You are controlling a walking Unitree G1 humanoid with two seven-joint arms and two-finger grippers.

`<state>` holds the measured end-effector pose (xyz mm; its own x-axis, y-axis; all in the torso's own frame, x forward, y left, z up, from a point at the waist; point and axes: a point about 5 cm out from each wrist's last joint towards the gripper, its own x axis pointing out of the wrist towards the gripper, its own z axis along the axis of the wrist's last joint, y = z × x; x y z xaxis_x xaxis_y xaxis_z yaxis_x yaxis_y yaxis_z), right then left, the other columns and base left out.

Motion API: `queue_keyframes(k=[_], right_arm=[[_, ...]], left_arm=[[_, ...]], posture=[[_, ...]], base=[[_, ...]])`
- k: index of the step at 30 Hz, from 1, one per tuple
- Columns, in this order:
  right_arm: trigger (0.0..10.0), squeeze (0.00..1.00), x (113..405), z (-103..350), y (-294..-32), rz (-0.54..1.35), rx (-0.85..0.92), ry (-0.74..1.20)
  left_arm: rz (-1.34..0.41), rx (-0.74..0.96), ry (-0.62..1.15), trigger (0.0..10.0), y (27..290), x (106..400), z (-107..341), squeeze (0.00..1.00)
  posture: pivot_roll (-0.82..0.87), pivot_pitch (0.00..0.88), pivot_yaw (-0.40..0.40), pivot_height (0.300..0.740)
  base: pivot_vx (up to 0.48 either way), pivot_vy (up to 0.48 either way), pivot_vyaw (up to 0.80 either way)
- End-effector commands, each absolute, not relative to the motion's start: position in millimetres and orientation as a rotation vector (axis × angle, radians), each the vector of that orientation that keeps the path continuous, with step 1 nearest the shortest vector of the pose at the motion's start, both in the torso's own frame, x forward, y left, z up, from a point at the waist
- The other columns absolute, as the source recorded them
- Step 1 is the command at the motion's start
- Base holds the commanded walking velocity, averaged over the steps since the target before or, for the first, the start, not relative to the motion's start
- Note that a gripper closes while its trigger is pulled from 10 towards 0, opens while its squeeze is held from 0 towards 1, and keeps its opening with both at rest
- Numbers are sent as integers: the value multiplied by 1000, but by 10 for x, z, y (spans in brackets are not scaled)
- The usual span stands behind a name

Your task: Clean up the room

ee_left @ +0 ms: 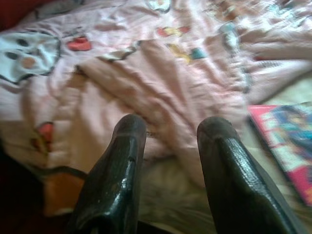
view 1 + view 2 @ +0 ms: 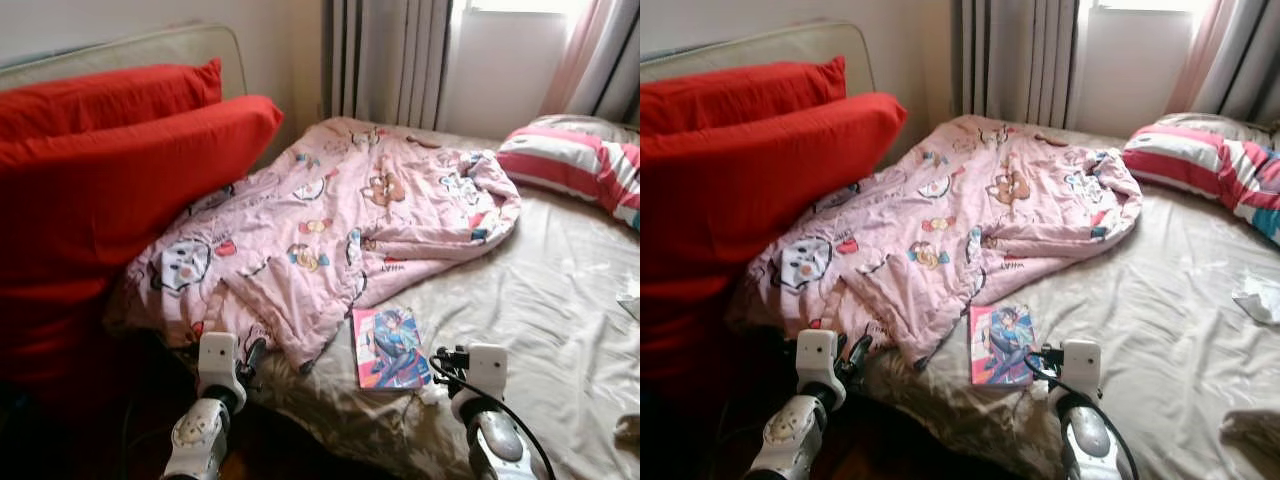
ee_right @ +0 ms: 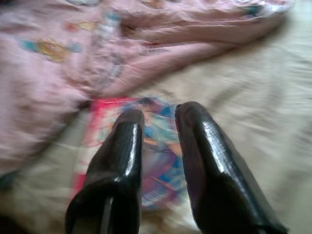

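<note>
**Two claws poised at the bed's near edge**

A pink-bordered comic book (image 2: 388,348) lay flat on the beige bed (image 2: 560,300) near its front edge, its long axis running from the robot toward the curtains (image 2: 385,60). Its left side sat just beside the rumpled pink quilt (image 2: 330,220). The right claw (image 3: 158,114) hung beside the book, fingers slightly parted, gripping nothing. The left claw (image 1: 168,129) hovered at the quilt's folded near edge, fingers spread. Two red pillows (image 2: 110,160) stood stacked at left.
</note>
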<state>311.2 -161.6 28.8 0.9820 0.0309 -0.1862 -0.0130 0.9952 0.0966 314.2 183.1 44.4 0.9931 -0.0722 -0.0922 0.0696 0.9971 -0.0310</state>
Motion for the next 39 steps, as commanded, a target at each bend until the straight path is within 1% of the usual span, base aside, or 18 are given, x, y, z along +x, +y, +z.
queue_keyframes(k=[1,8,15,16,17,18,21,26,27,28,33,34,35,36,38,39], right_arm=[[10000,0,3069,240,-1734,-9,81,217],[10000,0,3064,227,-1718,-2,79,226],[10000,0,3056,165,-1673,27,48,298],[10000,835,3040,128,-1670,33,33,334],[10000,835,3034,114,-1670,35,28,348],[10000,1000,3026,106,-1661,47,27,351],[10000,1000,3019,91,-1660,56,0,367],[10000,1000,2995,30,-1660,82,-55,439],[10000,133,2979,1,-1670,83,-73,473],[10000,0,2970,-16,-1680,81,-84,491],[10000,0,2960,-38,-1710,63,-66,526],[10000,0,2992,-11,-1726,66,-75,529],[10000,0,3003,0,-1731,70,-79,528],[10000,1000,3020,17,-1729,77,-80,522],[10000,1000,3020,17,-1729,77,-80,522],[10000,1000,3081,87,-1697,106,-60,484]], left_arm=[[-95,-30,85,10000,1757,3172,473,0],[-100,-29,85,10000,1755,3166,468,0],[-105,-28,79,10000,1742,3175,483,0],[-109,-27,77,10000,1740,3175,486,0],[-110,-27,77,10000,1738,3174,487,0],[-113,-26,77,10000,1738,3172,486,0],[-116,-25,73,10000,1745,3168,491,0],[-120,-23,70,10000,1769,3177,508,0],[-121,-24,68,10000,1774,3180,516,0],[-122,-24,67,10000,1776,3180,519,0],[-127,-26,63,10000,1777,3176,525,0],[-135,-28,61,10000,1764,3180,535,0],[-138,-28,59,10000,1759,3179,538,0],[-142,-28,56,10000,1754,3175,541,0],[-142,-28,56,10000,1754,3175,541,0],[-148,-29,51,10000,1741,3161,541,0]], posture=[[-79,44,35,611],[-80,42,38,611],[-82,76,39,611],[-78,97,40,611],[-78,97,40,611],[-78,106,39,611],[-72,141,40,611],[-65,167,43,611],[-59,177,43,611],[-57,179,44,611],[-51,197,46,611],[-44,227,47,611],[-42,236,47,611],[-39,252,48,611],[-39,252,48,611],[-30,278,48,611]], base=[[296,0,0],[305,0,0],[0,0,0],[0,0,0],[0,0,0],[0,0,0],[0,0,0],[0,0,0],[0,0,0],[0,0,0],[0,0,0],[0,0,0],[0,0,0],[0,0,0],[0,0,0],[0,0,0]])
